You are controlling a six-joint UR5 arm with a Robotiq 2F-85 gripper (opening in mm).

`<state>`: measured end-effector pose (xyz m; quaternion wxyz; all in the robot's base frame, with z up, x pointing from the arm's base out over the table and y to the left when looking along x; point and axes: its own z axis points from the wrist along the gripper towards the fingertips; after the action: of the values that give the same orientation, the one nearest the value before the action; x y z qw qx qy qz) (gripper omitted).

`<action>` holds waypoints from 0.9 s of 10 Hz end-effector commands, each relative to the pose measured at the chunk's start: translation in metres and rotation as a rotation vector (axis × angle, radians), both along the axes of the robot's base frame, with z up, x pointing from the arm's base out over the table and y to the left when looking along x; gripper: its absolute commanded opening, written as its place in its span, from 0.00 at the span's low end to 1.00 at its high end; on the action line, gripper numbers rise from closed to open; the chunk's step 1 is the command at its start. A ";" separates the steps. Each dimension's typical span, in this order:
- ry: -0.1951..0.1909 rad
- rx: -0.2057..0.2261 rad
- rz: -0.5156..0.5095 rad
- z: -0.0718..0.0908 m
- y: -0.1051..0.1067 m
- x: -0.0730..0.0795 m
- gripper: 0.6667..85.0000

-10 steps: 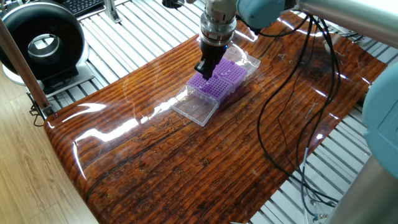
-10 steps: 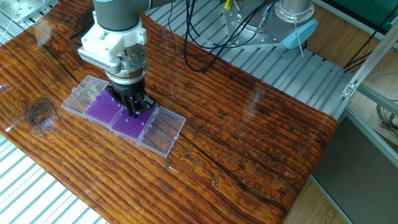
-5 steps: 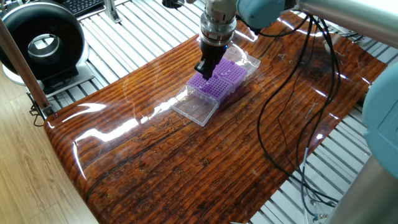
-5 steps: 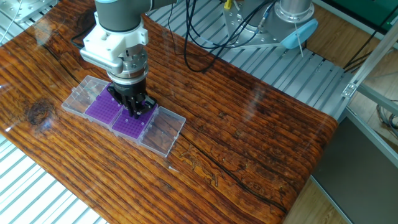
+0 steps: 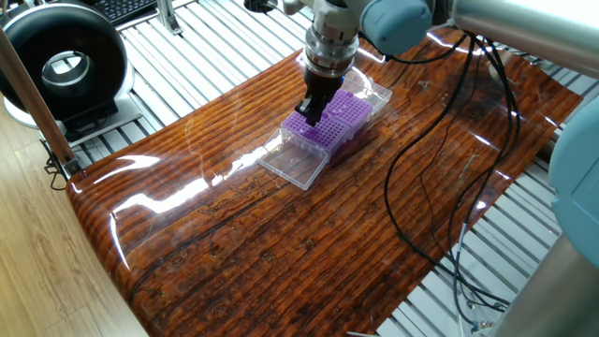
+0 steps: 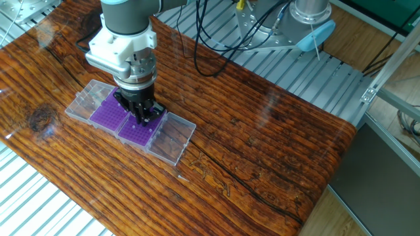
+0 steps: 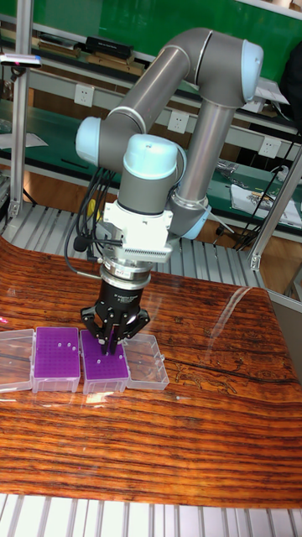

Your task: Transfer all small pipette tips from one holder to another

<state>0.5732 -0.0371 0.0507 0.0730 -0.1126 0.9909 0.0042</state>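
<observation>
Gripper [image 7: 112, 342] hangs right over the right purple rack [image 7: 104, 369], fingers drawn narrow, whether pinching a tip I cannot tell.

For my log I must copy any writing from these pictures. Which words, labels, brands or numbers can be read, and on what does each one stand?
No text can be read in any of the three views.
The two purple racks and their clear boxes show no printing.
The gripper and the arm show no legible brand.
The papers on the bench behind are too small and blurred to read.
</observation>
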 end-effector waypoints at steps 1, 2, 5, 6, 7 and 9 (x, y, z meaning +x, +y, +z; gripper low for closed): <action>-0.007 0.013 -0.005 -0.001 0.002 0.002 0.23; -0.008 0.014 -0.002 -0.001 0.002 0.002 0.23; -0.010 0.017 0.001 -0.002 0.002 0.003 0.23; -0.012 0.017 0.002 -0.003 0.002 0.003 0.23; -0.015 0.018 0.005 -0.004 0.002 0.004 0.23; -0.016 0.019 0.008 -0.004 0.001 0.004 0.23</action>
<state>0.5756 -0.0364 0.0464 0.0780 -0.1179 0.9899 0.0074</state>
